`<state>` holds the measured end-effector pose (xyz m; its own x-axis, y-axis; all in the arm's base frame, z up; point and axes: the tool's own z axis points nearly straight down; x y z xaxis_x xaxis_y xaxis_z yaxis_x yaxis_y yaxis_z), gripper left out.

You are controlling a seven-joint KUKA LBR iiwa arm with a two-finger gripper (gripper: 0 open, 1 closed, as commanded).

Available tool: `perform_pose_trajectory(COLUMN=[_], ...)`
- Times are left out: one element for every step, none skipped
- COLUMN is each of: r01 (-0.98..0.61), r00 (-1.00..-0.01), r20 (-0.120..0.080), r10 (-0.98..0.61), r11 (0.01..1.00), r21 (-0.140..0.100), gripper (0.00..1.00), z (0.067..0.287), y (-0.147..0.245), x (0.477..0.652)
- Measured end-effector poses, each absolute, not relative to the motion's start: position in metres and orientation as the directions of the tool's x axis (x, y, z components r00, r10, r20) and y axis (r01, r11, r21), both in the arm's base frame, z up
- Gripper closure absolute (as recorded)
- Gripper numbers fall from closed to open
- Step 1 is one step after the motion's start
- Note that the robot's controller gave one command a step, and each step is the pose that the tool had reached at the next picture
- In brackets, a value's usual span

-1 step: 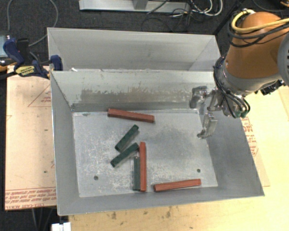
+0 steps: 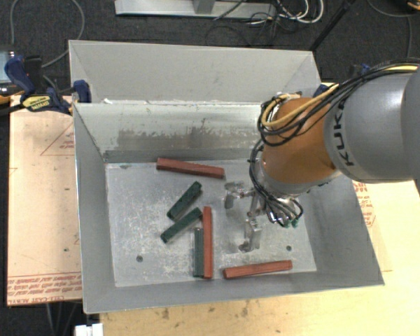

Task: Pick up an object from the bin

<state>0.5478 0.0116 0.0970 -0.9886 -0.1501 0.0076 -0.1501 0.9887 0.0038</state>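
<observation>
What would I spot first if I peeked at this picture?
The big silver arm with its orange wrist reaches in from the right, and its gripper hangs over the right part of the grey bin. Next come the sticks strewn on the bin floor: a red-brown stick at the back, dark green sticks in the middle, and another red-brown stick at the front.

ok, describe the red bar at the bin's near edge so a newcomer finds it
In the grey bin, go to the floor's near edge, below the end effector. A red-brown bar lies there, roughly along the front wall. Unlike the far bar by the back wall and the lengthwise bar beside a dark green bar, both the same colour, it lies alone.
</observation>
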Motion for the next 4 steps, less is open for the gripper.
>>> perform_pose_trajectory(r01=[-0.444,-0.443,-0.159,-0.161], r00=[-0.896,-0.896,-0.987,-0.987], r20=[-0.012,-0.006,-0.004,-0.002], r10=[-0.444,-0.443,-0.159,-0.161], r11=[0.896,0.896,0.987,0.987], r21=[-0.003,-0.001,0.001,0.001], gripper=[0.0,1.0,1.0,0.0], z=[0.072,0.071,0.122,0.121], y=[0.056,0.056,0.048,0.048], x=[0.521,0.52,0.505,0.505])
